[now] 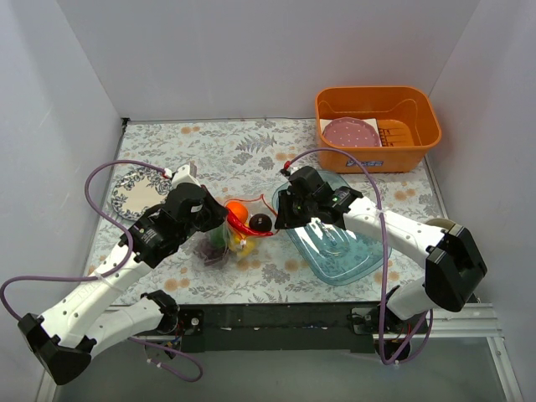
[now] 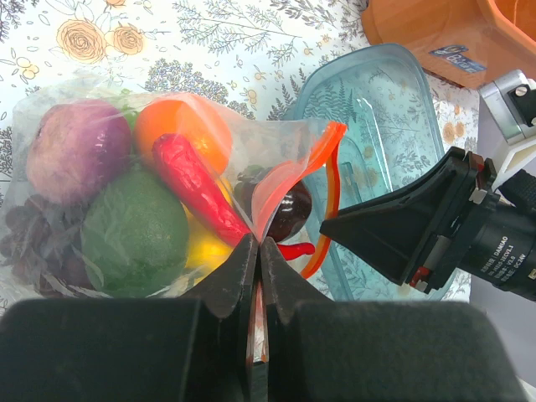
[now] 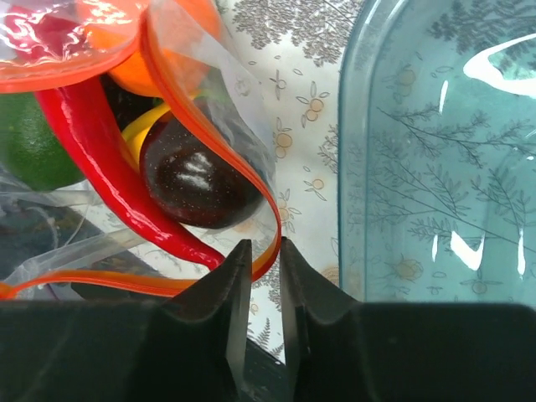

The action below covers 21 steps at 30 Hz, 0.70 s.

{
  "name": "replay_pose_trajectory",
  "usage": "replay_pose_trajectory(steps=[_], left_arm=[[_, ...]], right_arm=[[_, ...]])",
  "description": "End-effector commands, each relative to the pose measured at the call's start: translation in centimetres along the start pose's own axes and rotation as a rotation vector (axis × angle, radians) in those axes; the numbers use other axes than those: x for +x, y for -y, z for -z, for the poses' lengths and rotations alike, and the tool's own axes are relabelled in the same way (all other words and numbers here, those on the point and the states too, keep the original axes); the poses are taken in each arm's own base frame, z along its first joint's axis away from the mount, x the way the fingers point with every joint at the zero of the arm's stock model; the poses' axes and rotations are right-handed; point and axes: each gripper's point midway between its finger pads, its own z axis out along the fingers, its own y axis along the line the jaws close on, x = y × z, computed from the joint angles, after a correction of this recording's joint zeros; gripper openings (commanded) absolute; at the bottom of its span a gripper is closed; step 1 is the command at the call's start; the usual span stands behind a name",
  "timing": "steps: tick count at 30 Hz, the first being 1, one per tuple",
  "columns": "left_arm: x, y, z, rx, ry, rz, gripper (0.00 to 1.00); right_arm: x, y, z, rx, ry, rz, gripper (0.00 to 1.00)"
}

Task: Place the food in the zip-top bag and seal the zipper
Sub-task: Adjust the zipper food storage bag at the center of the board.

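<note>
Beside the blue tray [image 1: 347,260], left fingers [image 2: 257,244] pinch the bag's [image 2: 276,142] zipper [image 3: 59,77] and right fingers are closing on it; lens [image 2: 502,251] print illegible.

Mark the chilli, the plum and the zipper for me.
red chilli [image 2: 197,197], left wrist view, mid body.
dark plum [image 3: 197,176], right wrist view, glossy front.
zipper [image 3: 75,71], right wrist view, wide band at upper left.

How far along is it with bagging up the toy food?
Done: the orange, chilli, lime and plum sit inside the zip-top bag. In hand: the left tool pinches the zipper and the right tool is closing on it. To do: the mouth gapes open, so sealing remains.
</note>
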Motion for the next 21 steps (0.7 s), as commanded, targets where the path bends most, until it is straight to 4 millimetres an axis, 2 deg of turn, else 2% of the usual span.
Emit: replay_pose_trajectory(steps=[1, 3, 4, 6, 10, 11, 13, 16, 19, 21], left_arm=[[-2.1, 1.2, 1.3, 0.038, 0.065, 0.026, 0.0], [-2.0, 1.1, 1.2, 0.032, 0.066, 0.025, 0.0], [-2.1, 1.0, 1.3, 0.033, 0.068, 0.026, 0.0], [-2.0, 1.1, 1.2, 0.034, 0.066, 0.024, 0.0], [-2.0, 1.0, 1.3, 0.031, 0.066, 0.02, 0.0], [-2.0, 0.9, 1.3, 0.029, 0.068, 0.02, 0.0], [-2.1, 0.9, 1.4, 0.028, 0.069, 0.022, 0.02], [-1.3, 1.2, 1.0, 0.054, 0.042, 0.005, 0.08], [0.5, 0.9, -0.2, 0.043, -0.029, -0.005, 0.06], [1.2, 1.0, -0.6, 0.05, -0.063, -0.007, 0.01]], right_arm=[[-0.9, -2.1, 0.1, -0.107, 0.018, 0.02, 0.23], [-0.8, -2.3, 0.1, -0.126, 0.017, 0.019, 0.2], [-0.9, -2.4, 0.0, -0.132, 0.02, 0.02, 0.15], [-1.0, -2.5, 0.0, -0.134, 0.019, 0.021, 0.14], [-1.3, -2.8, 0.1, -0.145, 0.028, 0.021, 0.01], [-1.5, -3.3, 0.5, -0.164, 0.035, 0.022, 0.01], [-2.6, -4.8, 1.3, -0.222, 0.06, 0.033, 0.01], [-5.5, -8.2, 4.2, -0.351, 0.153, 0.076, 0.01], [-7.5, -10.6, 6.7, -0.451, 0.238, 0.122, 0.01], [-8.2, -11.7, 7.4, -0.501, 0.263, 0.139, 0.01]])
